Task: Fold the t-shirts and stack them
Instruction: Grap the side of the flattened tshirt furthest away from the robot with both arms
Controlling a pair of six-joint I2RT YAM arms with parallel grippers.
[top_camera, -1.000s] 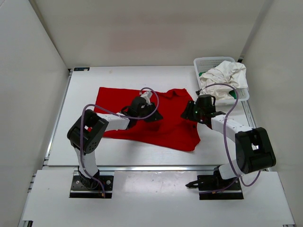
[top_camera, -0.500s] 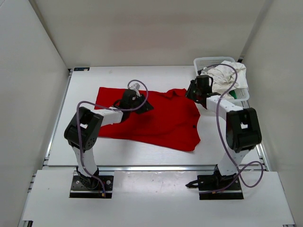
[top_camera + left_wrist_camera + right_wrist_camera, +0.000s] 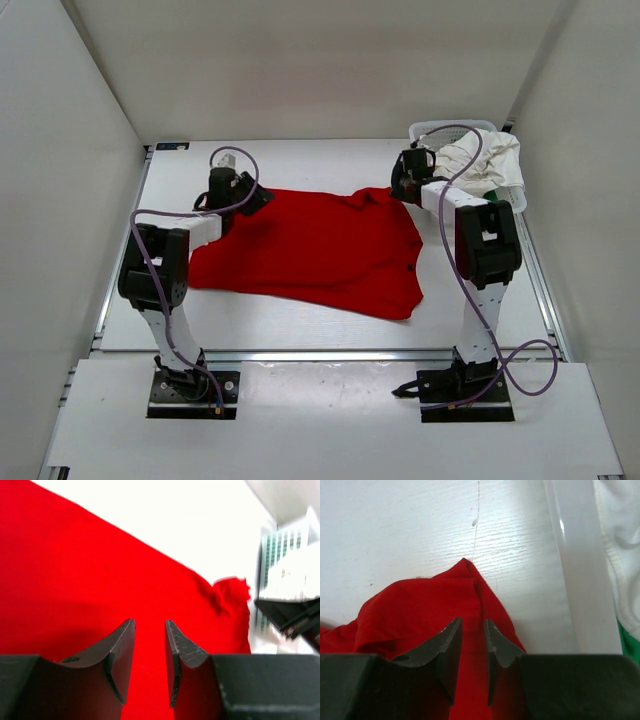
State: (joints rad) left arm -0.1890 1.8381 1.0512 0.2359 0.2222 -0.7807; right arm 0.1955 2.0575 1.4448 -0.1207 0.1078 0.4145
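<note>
Table (image 3: pixel 300 330) carries the red t-shirt (image 3: pixel 320 250) spread flat at centre, basket (image 3: pixel 425 130) with white t-shirt (image 3: pixel 485 160) at 1 o'clock. Your left gripper (image 3: pixel 149 625) and right gripper (image 3: pixel 473 622) sit over the red shirt's 11 and 1 o'clock corners, fingers slightly parted, grasping nothing, probably poised to pinch.

The red t-shirt (image 3: pixel 320 245) lies spread open and mostly flat across the middle of the surface (image 3: pixel 320 160), plain bright cloth with a few soft wrinkles. One short sleeve reaches to the far right, its tip bunched into a small raised fold; the near right corner lies square and smooth. The white t-shirt (image 3: pixel 482 158) sits crumpled in a heap in the basket (image 3: pixel 440 128) at the far right corner, spilling over the rim. Of the green t-shirt (image 3: pixel 497 197), only a sliver shows, tucked under the white one at the basket's near side.
</note>
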